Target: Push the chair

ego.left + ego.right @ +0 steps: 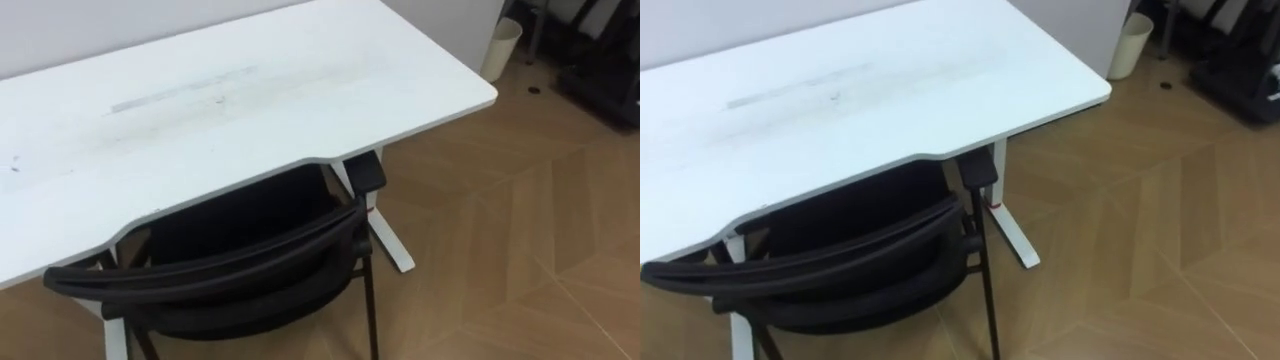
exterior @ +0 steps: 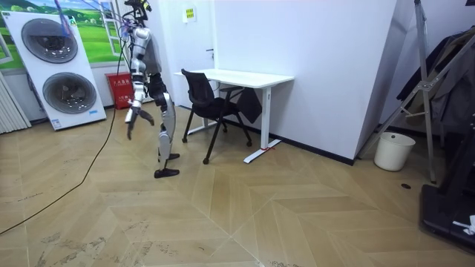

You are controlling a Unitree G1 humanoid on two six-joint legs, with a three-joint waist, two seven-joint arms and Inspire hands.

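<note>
The black chair (image 1: pixel 215 272) stood at the white table (image 1: pixel 250 110), its seat partly under the table's front edge and its backrest toward the robot, which stood just behind it on the wooden floor (image 1: pixel 520 220). The right hand (image 2: pixel 133 113) hung low at its side, apart from the chair; whether its fingers were wide or curled I cannot tell

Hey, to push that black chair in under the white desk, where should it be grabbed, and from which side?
Take the chair by the curved top rail of its backrest, coming from behind, on the near side. That rail lies crosswise, nearest the camera, and the chair faces the desk, partly under its edge, so a forward push would probably slide it in.
</note>
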